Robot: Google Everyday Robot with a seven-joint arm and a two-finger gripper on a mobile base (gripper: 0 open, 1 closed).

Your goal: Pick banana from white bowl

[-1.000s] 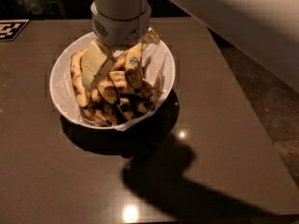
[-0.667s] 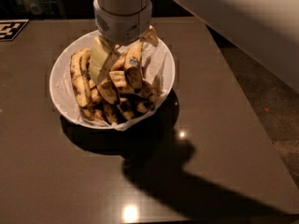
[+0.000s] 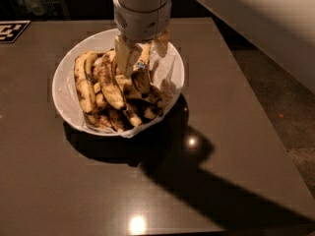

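Observation:
The white bowl (image 3: 66, 104) stands on the dark table, lined with crinkled white paper and filled with several overripe bananas, yellow with brown-black blotches. My gripper (image 3: 142, 50) hangs from the white wrist over the bowl's back right part. Its two pale fingers (image 3: 124, 53) stand on either side of one banana (image 3: 141, 77), which leans nearly upright with its dark lower end down in the pile. The gripper is still partly open around this banana. The banana's upper end is hidden between the fingers.
The dark brown table (image 3: 236, 132) reaches out on all sides of the bowl, with its right edge next to a speckled floor (image 3: 290, 112). A black-and-white marker tag (image 3: 11, 31) lies at the table's back left corner. The arm's shadow falls across the front right.
The gripper has moved a little to the right, and the banana between its fingers has tipped upright.

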